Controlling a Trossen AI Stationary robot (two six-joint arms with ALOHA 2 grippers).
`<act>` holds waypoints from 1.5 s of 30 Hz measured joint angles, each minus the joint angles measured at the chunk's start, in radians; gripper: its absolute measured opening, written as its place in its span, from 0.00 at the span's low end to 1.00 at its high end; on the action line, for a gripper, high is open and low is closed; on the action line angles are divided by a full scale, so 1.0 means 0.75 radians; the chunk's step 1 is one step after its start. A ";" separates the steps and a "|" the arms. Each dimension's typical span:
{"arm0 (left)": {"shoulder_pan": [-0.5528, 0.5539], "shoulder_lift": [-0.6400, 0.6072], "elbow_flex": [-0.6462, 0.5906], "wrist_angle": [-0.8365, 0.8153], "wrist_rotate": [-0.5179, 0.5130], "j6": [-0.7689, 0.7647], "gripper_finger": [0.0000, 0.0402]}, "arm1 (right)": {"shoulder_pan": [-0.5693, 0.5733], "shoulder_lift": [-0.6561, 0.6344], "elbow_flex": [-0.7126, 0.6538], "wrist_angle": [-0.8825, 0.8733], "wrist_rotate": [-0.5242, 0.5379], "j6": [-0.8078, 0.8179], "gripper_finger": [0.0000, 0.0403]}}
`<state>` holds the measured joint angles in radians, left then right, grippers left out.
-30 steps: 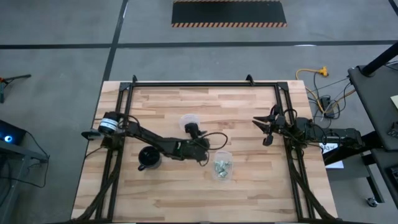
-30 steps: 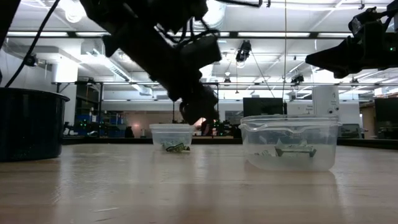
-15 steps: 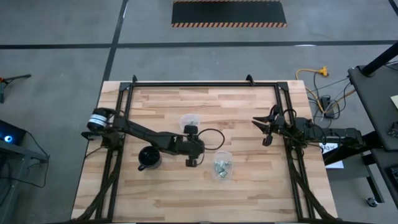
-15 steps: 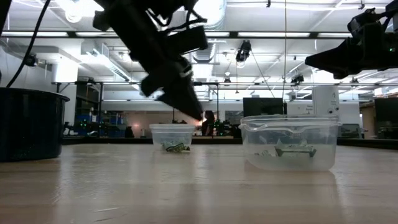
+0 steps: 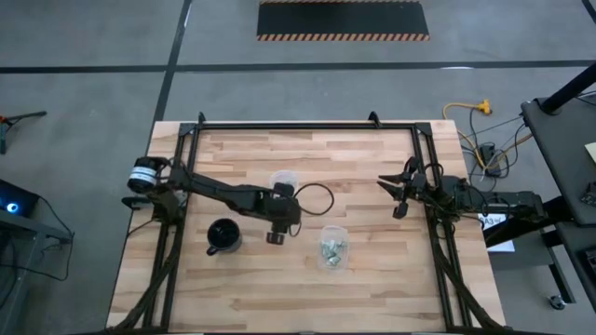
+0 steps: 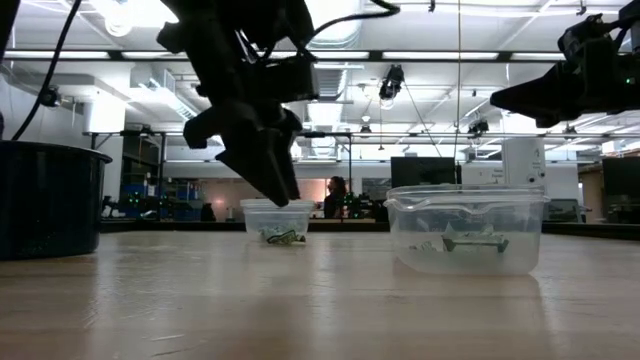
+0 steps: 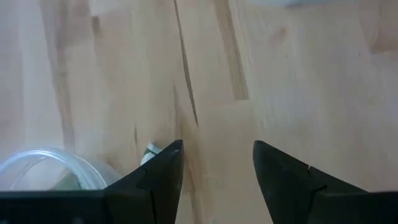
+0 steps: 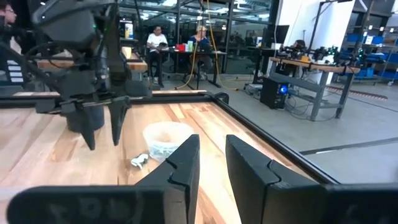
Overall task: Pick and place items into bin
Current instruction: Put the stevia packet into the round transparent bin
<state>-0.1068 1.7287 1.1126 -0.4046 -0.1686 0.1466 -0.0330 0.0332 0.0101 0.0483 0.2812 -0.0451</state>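
Pale green pieces lie in the clear bin, and the left gripper, gaping and empty, has swung back beside the small cup, likely for another, while the right gripper waits at the table's edge.

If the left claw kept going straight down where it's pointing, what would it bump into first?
Probably just the bare wooden table. The left claw is open and empty, pointing down at plain wood. A clear tub and a small pale piece sit just off to one side, likely missed.
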 joint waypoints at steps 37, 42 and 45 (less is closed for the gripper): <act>0.199 0.019 -0.008 -0.021 0.093 0.105 0.44 | 0.000 0.011 -0.001 0.002 0.001 0.000 0.17; 0.206 0.080 -0.005 0.034 0.094 0.112 0.44 | 0.000 0.011 -0.001 0.002 0.003 0.000 0.17; 0.209 0.133 -0.001 0.009 0.098 0.129 0.44 | -0.001 0.014 -0.001 0.002 0.003 0.000 0.17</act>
<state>0.0502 1.8285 1.1120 -0.3979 -0.0948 0.2436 -0.0334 0.0441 0.0097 0.0500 0.2836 -0.0448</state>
